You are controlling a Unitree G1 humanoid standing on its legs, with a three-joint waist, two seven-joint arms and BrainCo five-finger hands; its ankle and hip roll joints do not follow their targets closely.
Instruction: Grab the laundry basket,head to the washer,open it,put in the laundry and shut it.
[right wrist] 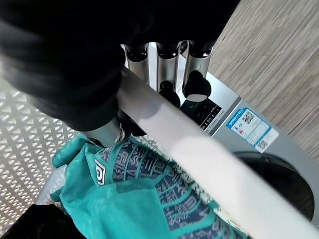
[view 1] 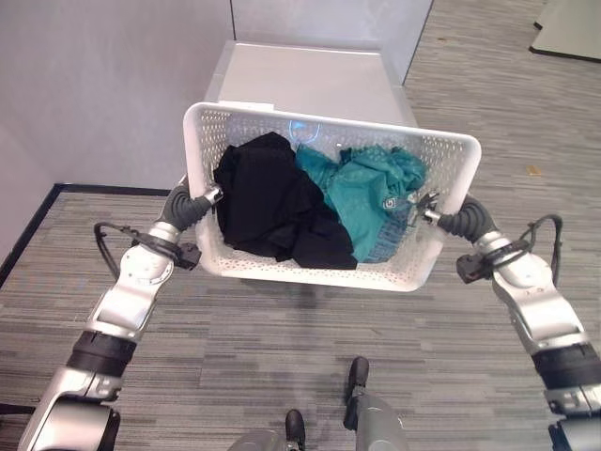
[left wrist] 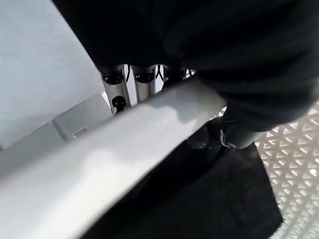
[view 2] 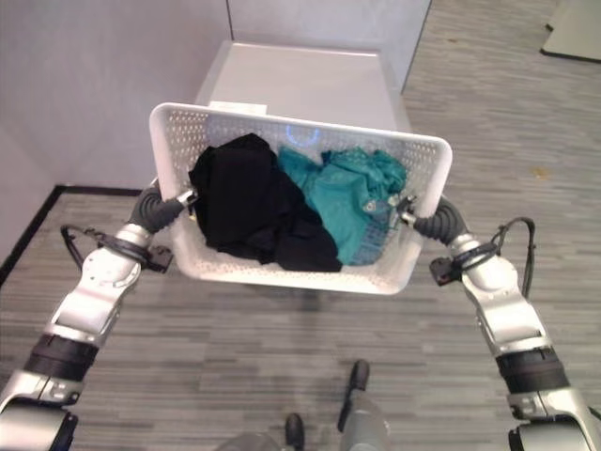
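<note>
So the white perforated laundry basket (view 1: 310, 272) is held up off the floor between both arms, right in front of the washer (view 1: 300, 85), which is parked against the grey wall (view 1: 103, 85). The left hand (view 1: 208, 197) is clamped on the rim at the basket's left edge, fingers curled over the outside and thumb tucked inside, as seen in the left wrist view. Same deal on the other side: the right hand (view 1: 427, 209) is wrapped round the rim at the right edge. Inside, a black garment (view 1: 272, 202) is piled toward the left half and a teal patterned one (view 1: 371, 188) toward the right, the two touching in the middle. The washer's control panel and dark door opening are visible past the rim in the right wrist view. Grey striped carpet (view 1: 282, 357) is underneath everything.
</note>
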